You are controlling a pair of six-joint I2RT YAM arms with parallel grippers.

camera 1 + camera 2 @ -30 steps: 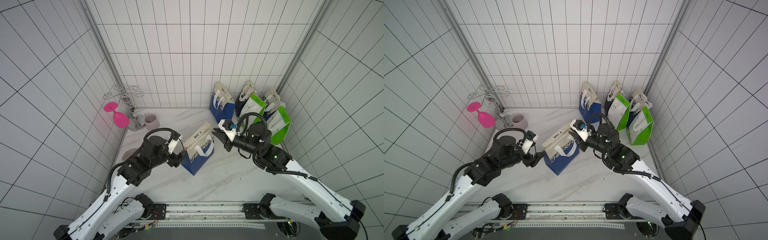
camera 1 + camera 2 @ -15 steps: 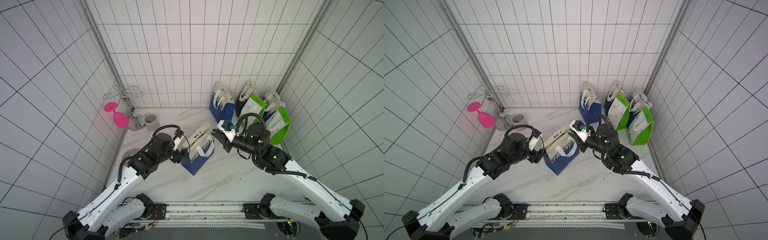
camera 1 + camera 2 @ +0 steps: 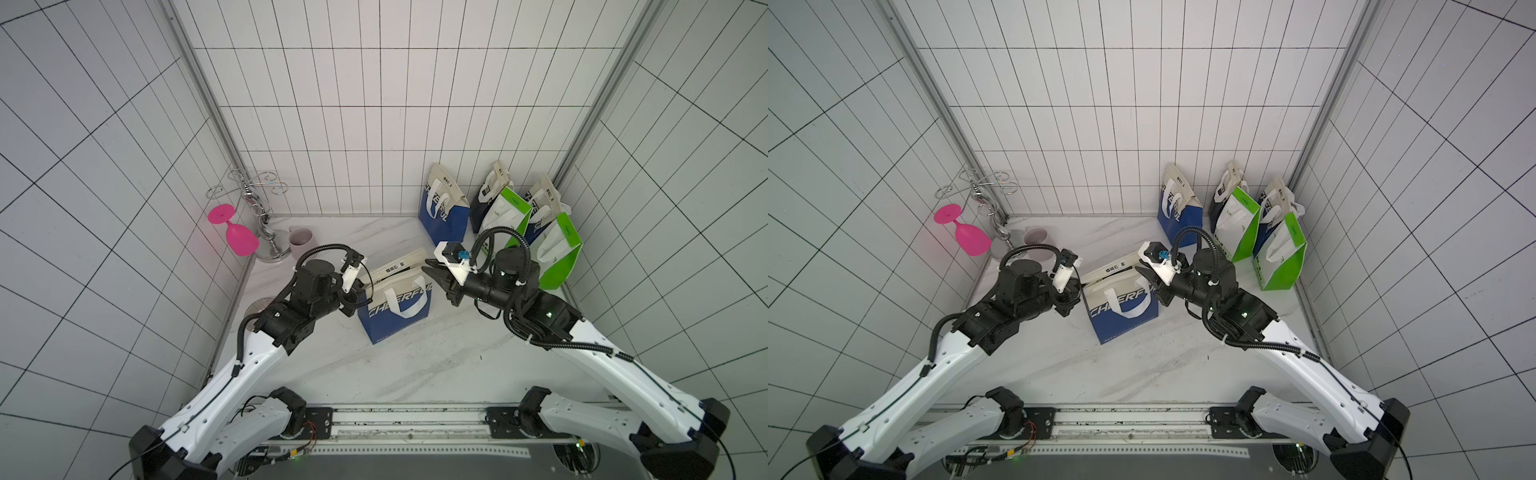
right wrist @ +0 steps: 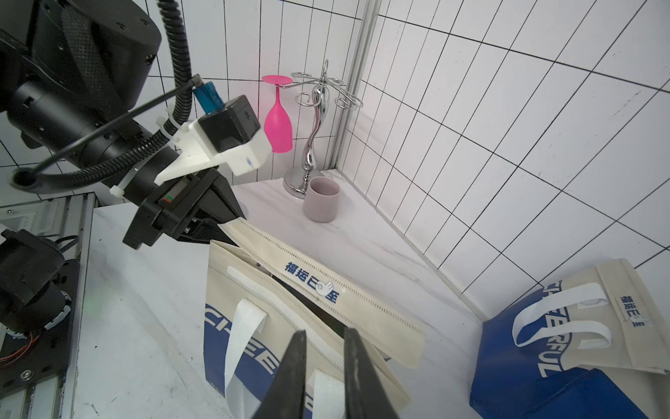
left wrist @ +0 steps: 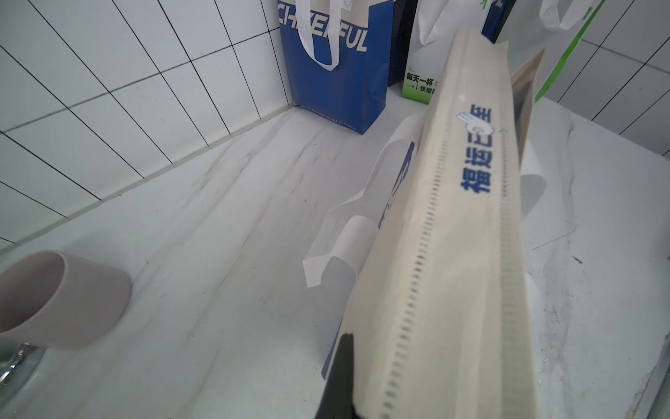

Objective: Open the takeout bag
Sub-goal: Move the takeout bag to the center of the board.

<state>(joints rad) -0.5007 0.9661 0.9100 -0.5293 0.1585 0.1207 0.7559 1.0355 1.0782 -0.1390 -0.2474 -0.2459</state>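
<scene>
The takeout bag (image 3: 395,316) stood mid-worktop (image 3: 415,374), blue below and cream non-woven cloth above, with white webbing handles. Its long flap (image 4: 326,290), edged with rows of stitch marks, was lifted off the mouth, and the inside showed only as a dark slit. The left hand (image 4: 235,219), wide and clear of the bag a second earlier, had closed on the flap's end. In its own wrist view only one dark finger (image 5: 342,373) showed, the rest hidden behind the cloth. The right hand (image 4: 323,335) stood narrow, holding nothing, short of the bag, its fingers cut off by the frame.
</scene>
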